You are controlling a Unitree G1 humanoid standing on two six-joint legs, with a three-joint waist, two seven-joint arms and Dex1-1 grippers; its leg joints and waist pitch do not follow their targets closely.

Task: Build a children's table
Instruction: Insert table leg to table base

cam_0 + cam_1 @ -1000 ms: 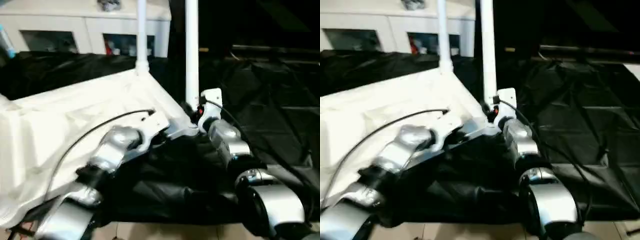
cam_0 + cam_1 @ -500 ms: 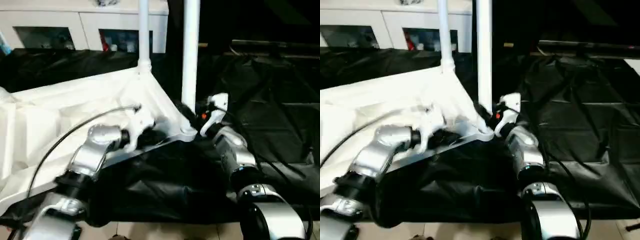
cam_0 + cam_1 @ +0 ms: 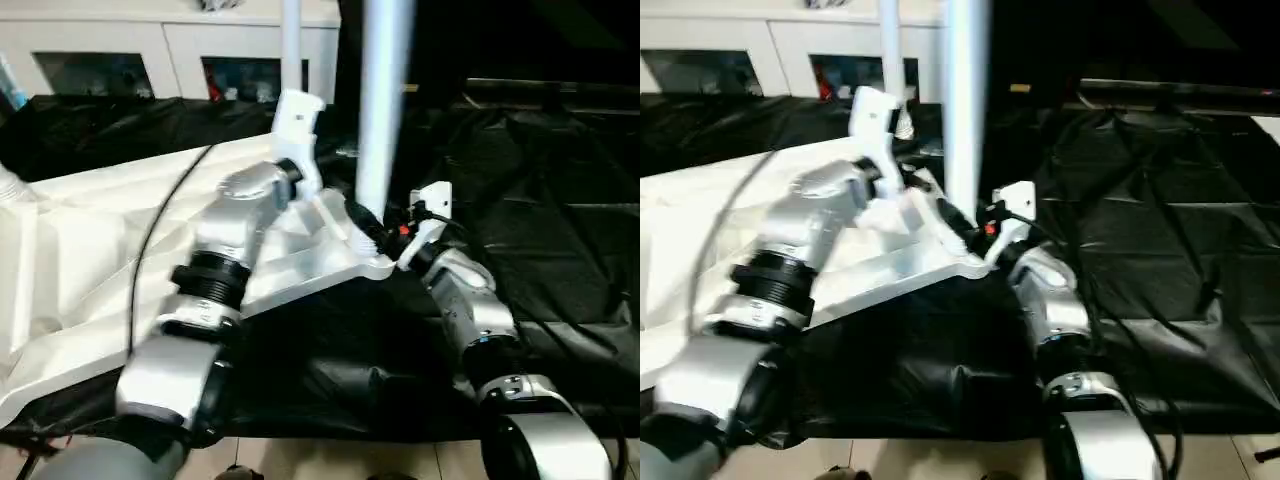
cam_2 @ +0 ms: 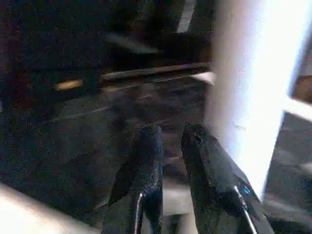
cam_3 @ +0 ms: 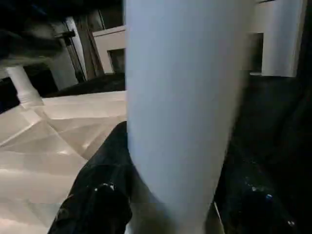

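On black sheeting [image 3: 560, 200], the right pincer [image 3: 372, 228] clamps an upright leg [image 3: 384, 100]; left pincer [image 4: 170, 146] fingers nearly together.

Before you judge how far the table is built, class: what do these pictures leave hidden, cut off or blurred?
- Near leg: top cut off by the eye views' upper edge.
- Its corner socket: seating hidden behind the right gripper.
- Far leg: base hidden by the left arm.
- Tabletop: left end cut off.
- Cabinet: contents blurred.
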